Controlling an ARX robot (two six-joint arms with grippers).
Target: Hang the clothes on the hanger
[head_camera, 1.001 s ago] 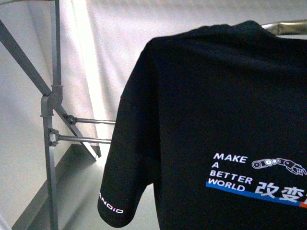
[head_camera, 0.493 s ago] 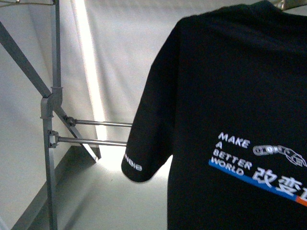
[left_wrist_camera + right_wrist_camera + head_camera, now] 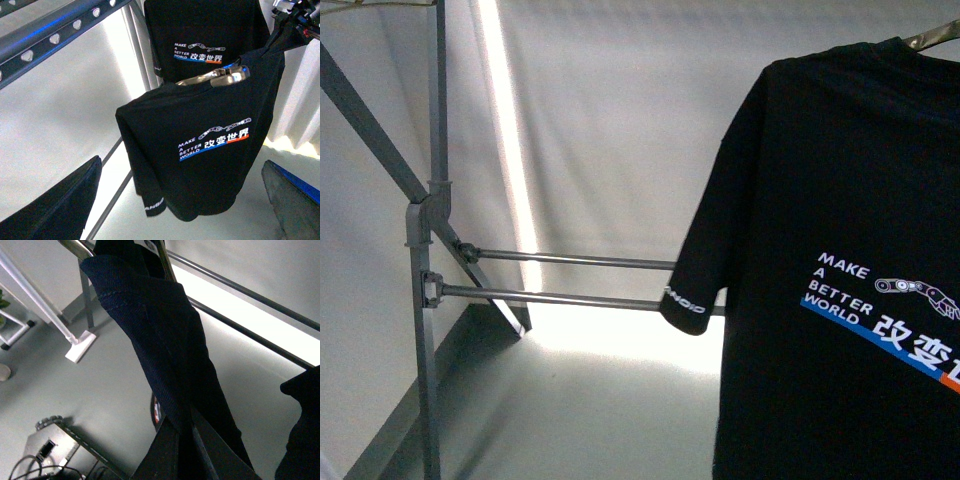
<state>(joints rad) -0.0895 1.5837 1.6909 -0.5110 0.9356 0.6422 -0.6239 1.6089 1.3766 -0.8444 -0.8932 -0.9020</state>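
The clothes (image 3: 840, 250), a black T-shirt printed "MAKE A BETTER WORLD" in white, hang at the right of the front view. Their shoulders are draped over a shiny metal hanger (image 3: 220, 77), and a tip of that hanger (image 3: 932, 37) shows at the top right. My right gripper (image 3: 181, 440) is shut on a sleeve of the clothes (image 3: 160, 340). It appears as a dark shape (image 3: 281, 34) pulling the shoulder upward. My left gripper (image 3: 181, 165) is open, well short of the clothes (image 3: 200, 165), and its dark fingers (image 3: 55, 205) frame the hem.
A second black T-shirt (image 3: 200, 35) with the same print hangs behind. A grey rack frame (image 3: 425, 250) with two horizontal bars (image 3: 560, 297) stands at the left. A perforated rail (image 3: 50, 35) runs overhead. A white stand foot (image 3: 79, 347) and cabled equipment (image 3: 45, 450) sit on the floor.
In the front view the clothes have shifted steadily to the right and look smaller. More of the two rack bars shows behind them, and the sleeve now hangs in front of the bars.
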